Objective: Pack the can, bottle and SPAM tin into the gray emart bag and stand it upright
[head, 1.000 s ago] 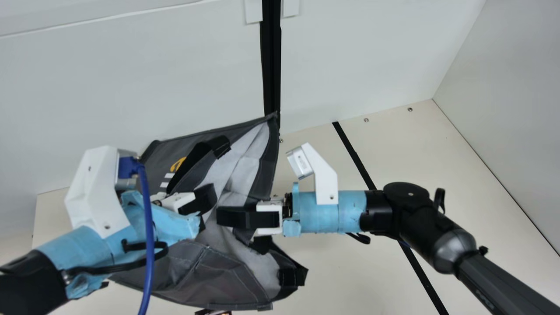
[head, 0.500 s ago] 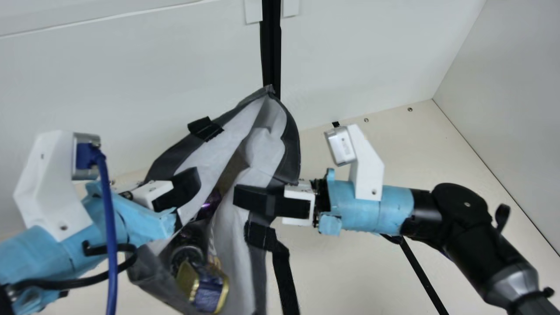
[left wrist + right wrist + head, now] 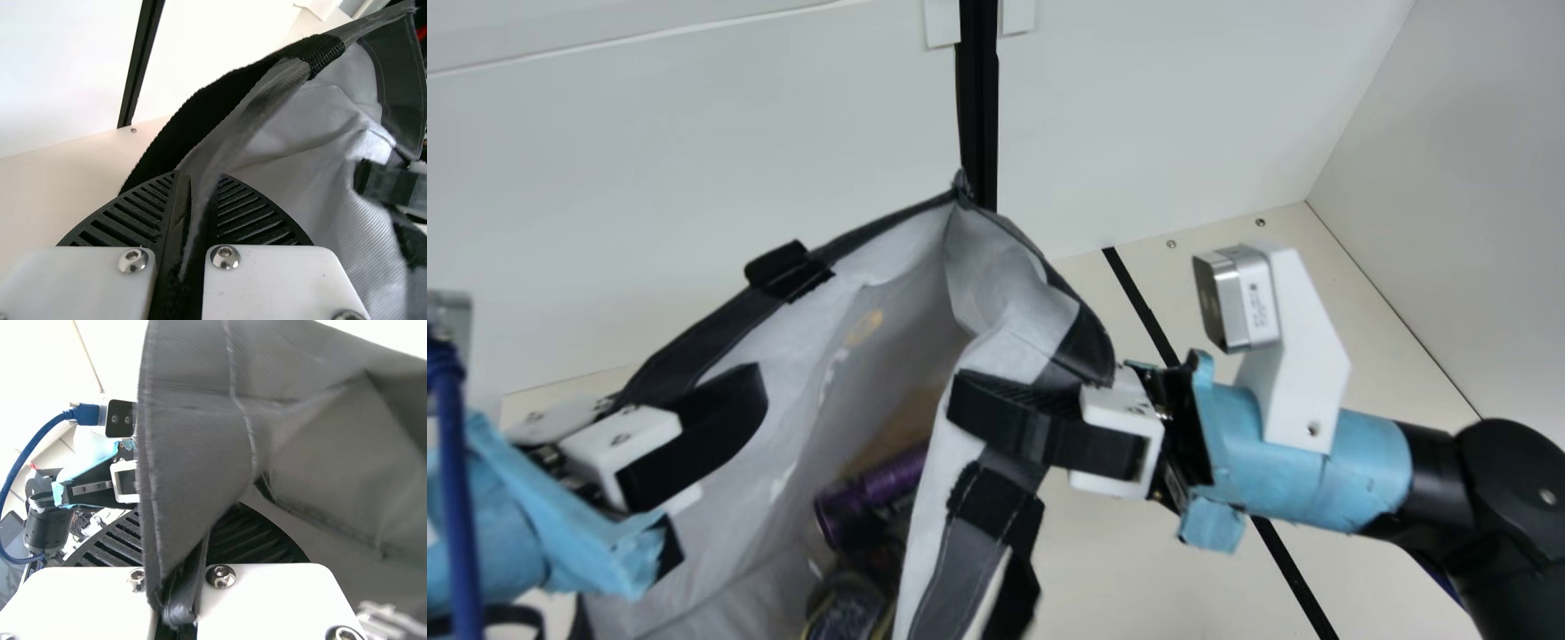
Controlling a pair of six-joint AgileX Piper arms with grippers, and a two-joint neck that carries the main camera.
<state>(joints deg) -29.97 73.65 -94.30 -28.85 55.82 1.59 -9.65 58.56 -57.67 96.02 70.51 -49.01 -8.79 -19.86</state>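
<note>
In the main view, the gray emart bag [image 3: 898, 302] takes up the middle and reaches down toward 7 o'clock. Its mouth is wide open, so its pale inside shows, and one pointy corner sticks up near 12 o'clock. I can't tell if its bottom sits on the table [image 3: 1183, 569]. The left gripper [image 3: 738, 400] is between 8 and 9 o'clock, squeezing the bag's edge. One black finger is inside the bag. The right gripper [image 3: 969, 409] is a little below the middle, toward 6 o'clock, and pinches the other side of the bag's edge. Inside the bag, toward 7 o'clock, lies a purple round thing [image 3: 871, 493]. I can't tell if it is the can or the bottle. Farther out, also near 7 o'clock, is a dark thing with a yellow edge that looks like the SPAM tin [image 3: 849, 613]. The rest in there is too dark and blurry to name. A blue cable [image 3: 454, 498] hangs by the left arm, near 8 o'clock.

In the left wrist view, the left gripper's two bumpy fingers have the bag's edge tight between them. The right gripper's black finger is across the bag's mouth.

In the right wrist view, a fold of dark bag cloth is nipped between the right gripper's fingers. The left arm [image 3: 87, 477] is beyond the cloth.
</note>
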